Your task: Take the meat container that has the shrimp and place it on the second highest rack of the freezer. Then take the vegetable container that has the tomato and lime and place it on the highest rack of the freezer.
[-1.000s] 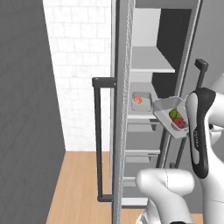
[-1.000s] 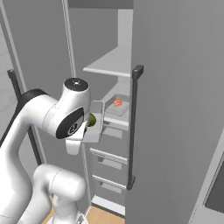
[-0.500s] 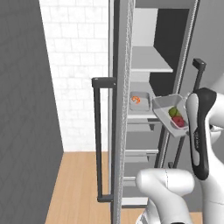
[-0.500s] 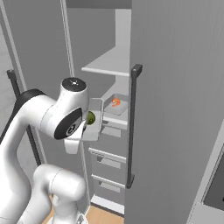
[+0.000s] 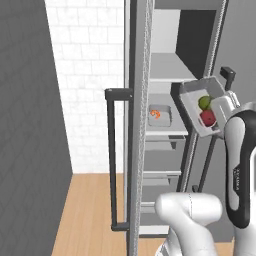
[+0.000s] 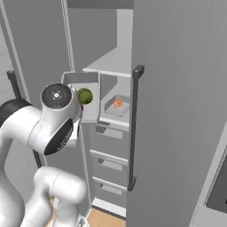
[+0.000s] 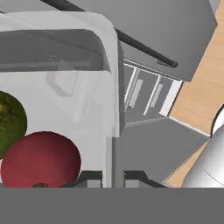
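My gripper [image 7: 113, 178] is shut on the rim of the vegetable container [image 5: 200, 106], a clear tray held tilted in front of the open freezer [image 5: 170, 60]. The tomato [image 7: 41, 157] and the lime [image 7: 8, 122] lie inside it; both also show in the left base view as tomato [image 5: 207, 118] and lime [image 5: 204, 102]. The tray hangs just below the level of the highest rack [image 6: 113, 62]. The meat container [image 5: 160, 116] with the shrimp [image 6: 117, 103] rests on the second highest rack [image 6: 116, 120].
The freezer's open door [image 5: 137, 125] with its black bar handle [image 5: 112, 160] stands left of the arm. The other door's handle [image 6: 133, 128] is on the right. Grey drawers [image 6: 108, 159] sit below the racks. A white brick wall [image 5: 85, 75] and wood floor [image 5: 95, 210] lie left.
The arm has lifted the vegetable container upward, from about the second rack's height toward the highest rack. The meat container has stayed put.
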Robot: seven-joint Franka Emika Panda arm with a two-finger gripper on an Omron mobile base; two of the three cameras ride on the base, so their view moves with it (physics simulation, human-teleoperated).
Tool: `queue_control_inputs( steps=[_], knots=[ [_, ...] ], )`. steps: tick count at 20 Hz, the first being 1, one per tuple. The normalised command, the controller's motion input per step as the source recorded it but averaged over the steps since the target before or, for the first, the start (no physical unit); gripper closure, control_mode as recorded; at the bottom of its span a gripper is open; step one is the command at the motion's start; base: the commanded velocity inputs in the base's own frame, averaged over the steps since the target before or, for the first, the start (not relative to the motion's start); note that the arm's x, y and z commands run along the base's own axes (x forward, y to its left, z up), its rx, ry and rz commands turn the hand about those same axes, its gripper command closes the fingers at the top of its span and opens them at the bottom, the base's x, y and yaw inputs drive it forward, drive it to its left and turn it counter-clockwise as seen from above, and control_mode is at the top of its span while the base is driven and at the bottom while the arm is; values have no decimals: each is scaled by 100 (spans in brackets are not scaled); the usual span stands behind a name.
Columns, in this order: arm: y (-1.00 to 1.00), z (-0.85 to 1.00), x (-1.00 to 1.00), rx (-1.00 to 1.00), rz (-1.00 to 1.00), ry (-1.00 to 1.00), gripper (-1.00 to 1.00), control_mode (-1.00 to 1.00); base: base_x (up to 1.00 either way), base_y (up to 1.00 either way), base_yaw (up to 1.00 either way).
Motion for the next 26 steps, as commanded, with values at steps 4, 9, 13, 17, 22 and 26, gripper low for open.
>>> queue_control_inputs(
  steps=[4,9,13,17,22,26],
  knots=[
    [0,67,28,0,1,-17,100,-100,0,0,0],
    [6,50,83,6,0,0,100,-100,0,0,0],
    [2,56,91,3,0,-2,100,-100,0,0,0],
    [0,43,80,-3,1,0,100,-100,0,0,0],
    [4,37,100,-3,0,5,100,-100,0,0,0],
    [0,15,90,0,0,11,100,-100,0,0,0]
  ],
)
